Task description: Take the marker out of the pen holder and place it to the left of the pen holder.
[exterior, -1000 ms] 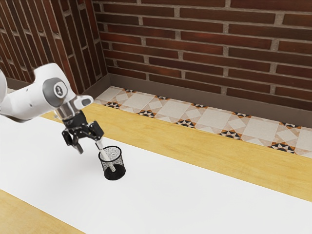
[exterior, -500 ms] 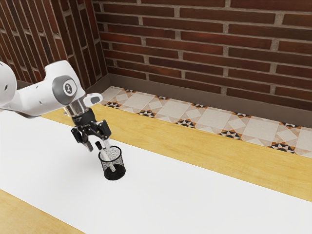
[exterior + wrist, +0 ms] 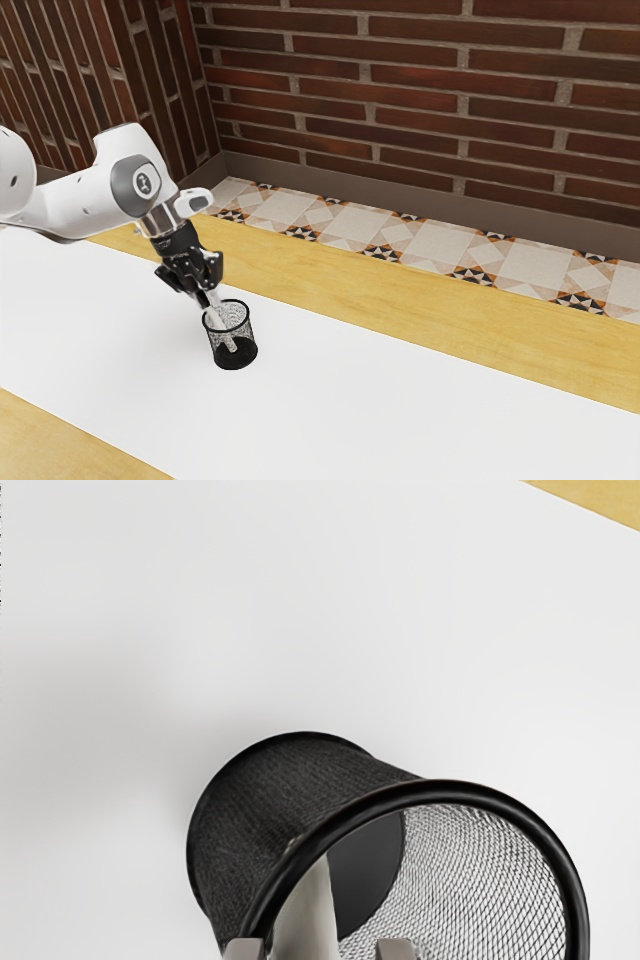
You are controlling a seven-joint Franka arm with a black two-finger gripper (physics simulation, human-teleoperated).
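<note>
The marker [image 3: 213,313] leans in the pen holder [image 3: 235,357], its upper end between the fingers [image 3: 394,950] of the gripper [image 3: 207,294], above the holder's rim. They stand partway open, with space beside the marker, gripping nothing.

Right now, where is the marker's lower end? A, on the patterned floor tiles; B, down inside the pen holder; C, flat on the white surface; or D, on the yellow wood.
B: the marker slants in through the rim of the pen holder, and the exterior view shows its lower end through the mesh, near the base.
</note>
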